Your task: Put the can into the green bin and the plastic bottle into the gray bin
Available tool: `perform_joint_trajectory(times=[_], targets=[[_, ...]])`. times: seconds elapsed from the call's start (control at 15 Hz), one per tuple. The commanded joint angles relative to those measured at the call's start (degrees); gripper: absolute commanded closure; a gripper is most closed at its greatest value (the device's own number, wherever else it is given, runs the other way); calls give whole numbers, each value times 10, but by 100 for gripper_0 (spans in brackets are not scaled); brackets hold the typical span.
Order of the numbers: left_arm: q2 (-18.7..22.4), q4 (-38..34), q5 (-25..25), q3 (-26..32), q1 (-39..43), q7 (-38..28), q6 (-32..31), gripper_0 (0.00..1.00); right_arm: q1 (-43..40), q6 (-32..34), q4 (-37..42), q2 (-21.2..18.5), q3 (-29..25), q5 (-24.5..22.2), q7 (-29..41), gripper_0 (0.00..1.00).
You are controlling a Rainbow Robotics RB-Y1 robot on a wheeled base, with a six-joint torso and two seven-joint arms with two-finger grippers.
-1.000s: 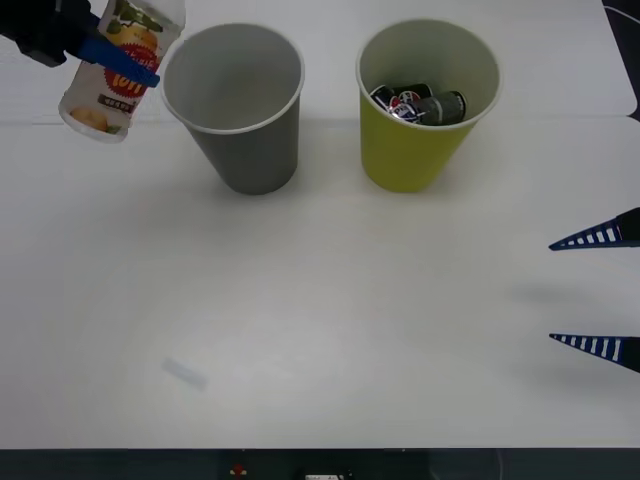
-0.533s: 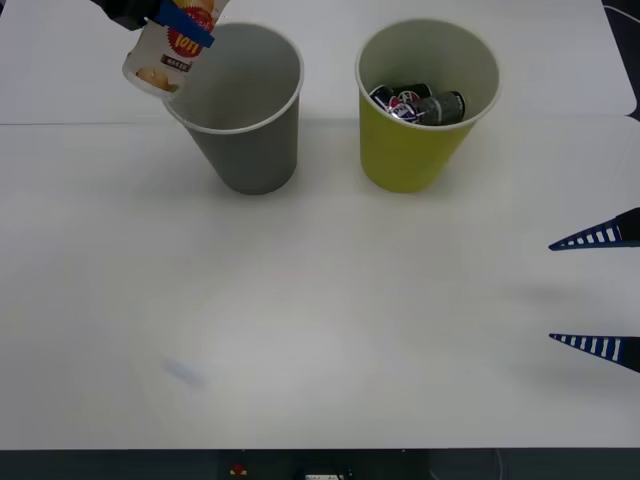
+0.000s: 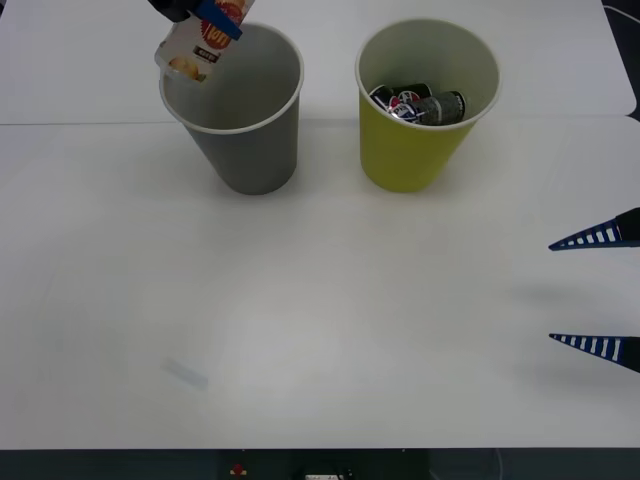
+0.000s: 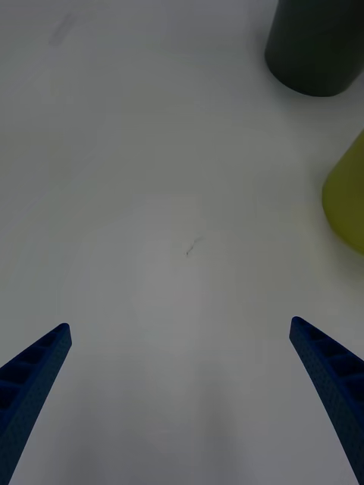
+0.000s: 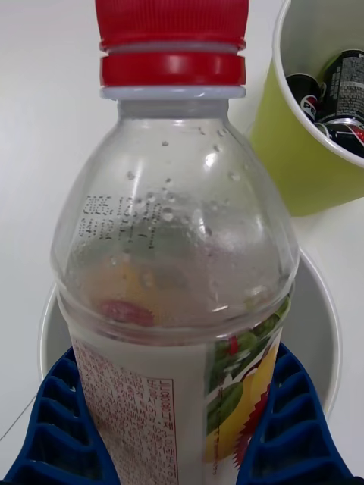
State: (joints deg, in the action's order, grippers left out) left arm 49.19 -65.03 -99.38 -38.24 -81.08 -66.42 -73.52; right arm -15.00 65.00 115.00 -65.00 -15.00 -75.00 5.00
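White table [image 3: 320, 300]; left hand [image 3: 215, 15] clamps plastic bottle [image 3: 200, 45] over gray bin [image 3: 245, 140] rim; right hand [image 3: 595, 290] spread, empty.

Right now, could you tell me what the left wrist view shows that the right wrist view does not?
Left wrist view alone: the plastic bottle with its red cap, clamped in the left pincer above the gray bin's open mouth, and dark cans lying inside the green bin.

Right wrist view alone: the open right pincer over bare white table, holding nothing.

Both: the gray bin and the green bin; the right wrist view gives just their outer walls.
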Motion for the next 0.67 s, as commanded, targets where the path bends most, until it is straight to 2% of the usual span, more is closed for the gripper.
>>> perform_joint_trajectory(times=[0.07,0.13,0.2,0.27,0.33,0.53,0.67], targets=[[-1,3,1,-1,0,5,1,100,0,0,0,0,0,0,0,0],[-1,3,2,-1,0,8,1,98,0,0,0,0,0,0,0,0],[-1,3,2,-1,0,11,0,76,0,0,0,0,0,0,0,0],[0,3,2,-1,0,13,-1,16,0,0,0,0,0,0,0,0],[1,3,5,-1,0,15,-7,0,0,0,0,0,0,0,0,0],[8,3,25,-1,0,25,-15,0,0,0,0,0,0,0,0,0],[24,3,72,-1,10,62,-9,0,0,0,0,0,0,0,0,0]])
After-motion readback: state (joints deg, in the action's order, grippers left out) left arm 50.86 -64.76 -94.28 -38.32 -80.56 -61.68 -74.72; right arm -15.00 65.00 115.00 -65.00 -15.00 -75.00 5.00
